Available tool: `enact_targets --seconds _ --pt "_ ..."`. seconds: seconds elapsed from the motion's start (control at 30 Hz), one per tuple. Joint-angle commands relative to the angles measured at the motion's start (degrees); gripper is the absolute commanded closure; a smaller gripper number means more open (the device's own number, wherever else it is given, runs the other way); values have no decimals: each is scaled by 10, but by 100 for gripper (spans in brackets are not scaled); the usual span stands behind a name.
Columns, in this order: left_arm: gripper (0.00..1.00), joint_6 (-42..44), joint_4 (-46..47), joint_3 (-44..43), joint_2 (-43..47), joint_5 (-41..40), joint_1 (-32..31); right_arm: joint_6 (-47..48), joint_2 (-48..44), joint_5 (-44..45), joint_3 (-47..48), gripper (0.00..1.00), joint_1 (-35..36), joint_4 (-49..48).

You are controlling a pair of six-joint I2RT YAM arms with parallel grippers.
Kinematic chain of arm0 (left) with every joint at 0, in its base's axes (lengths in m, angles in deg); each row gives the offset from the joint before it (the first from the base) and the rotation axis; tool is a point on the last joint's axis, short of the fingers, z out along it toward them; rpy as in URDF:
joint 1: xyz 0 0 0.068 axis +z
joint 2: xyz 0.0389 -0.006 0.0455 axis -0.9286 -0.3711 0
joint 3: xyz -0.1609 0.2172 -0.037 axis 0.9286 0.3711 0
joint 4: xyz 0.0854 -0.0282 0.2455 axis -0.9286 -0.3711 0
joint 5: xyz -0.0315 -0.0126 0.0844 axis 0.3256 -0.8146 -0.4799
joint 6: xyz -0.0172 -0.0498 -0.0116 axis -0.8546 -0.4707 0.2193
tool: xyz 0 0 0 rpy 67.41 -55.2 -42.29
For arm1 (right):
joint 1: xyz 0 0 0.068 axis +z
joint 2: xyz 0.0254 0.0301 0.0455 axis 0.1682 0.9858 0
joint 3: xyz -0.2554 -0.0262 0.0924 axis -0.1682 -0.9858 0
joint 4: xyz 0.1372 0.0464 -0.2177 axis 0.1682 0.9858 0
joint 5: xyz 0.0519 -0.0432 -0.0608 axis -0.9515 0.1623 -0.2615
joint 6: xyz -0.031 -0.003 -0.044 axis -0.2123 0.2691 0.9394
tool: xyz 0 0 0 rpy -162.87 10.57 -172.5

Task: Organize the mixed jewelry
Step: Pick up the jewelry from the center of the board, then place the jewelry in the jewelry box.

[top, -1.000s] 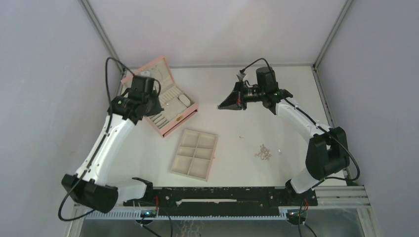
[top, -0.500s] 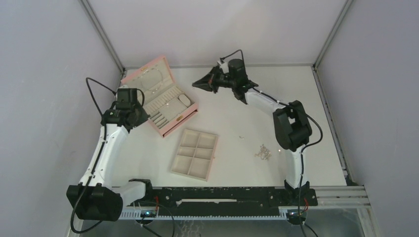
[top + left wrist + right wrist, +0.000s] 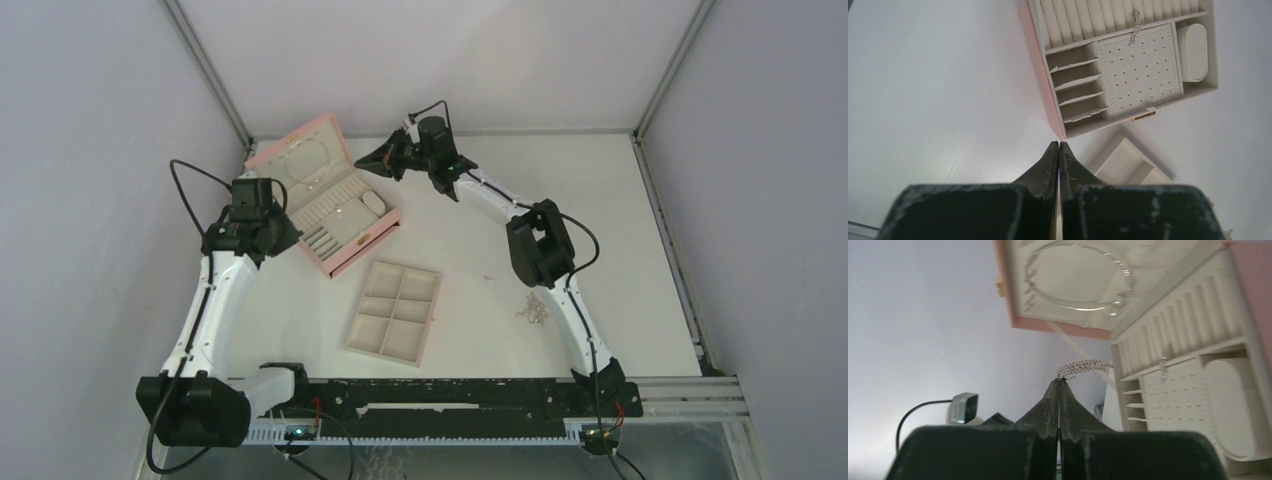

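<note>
My right gripper (image 3: 1060,381) is shut on one end of a short sparkling chain piece (image 3: 1084,366), held in the air beside the raised lid of the open pink box (image 3: 1058,329). From above, this gripper (image 3: 361,166) hangs at the back of the table, just right of the lid. A thin necklace (image 3: 1080,308) lies looped inside the lid. One glittering earring (image 3: 1136,27) rests on the box's perforated pad. My left gripper (image 3: 1059,145) is shut and empty, hovering near the box's left front corner. A cluster of silver pieces (image 3: 532,308) lies on the table at the right.
The beige six-compartment tray (image 3: 431,320) sits in front of the pink box (image 3: 340,255), near the table's middle. A tiny loose piece (image 3: 488,277) lies between the tray and the cluster. Grey walls close in the table on three sides.
My right arm swung left along the back of the table, carrying the chain piece up to the box lid. The left gripper drew back leftward off the box.
</note>
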Motion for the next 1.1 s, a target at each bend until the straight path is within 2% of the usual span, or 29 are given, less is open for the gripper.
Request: enact_targets --seconds 0.0,0.27,0.83,1.07 --pt "96 19 7 -19 0 11 7 2 30 11 31 100 6 21" --pt "96 42 -2 -29 -11 24 29 23 41 8 6 100 13 29" --pt "96 54 4 -24 -24 46 37 53 79 -6 19 100 37 72" --pt "96 55 4 -24 -27 51 38 41 71 -11 -15 100 40 50"
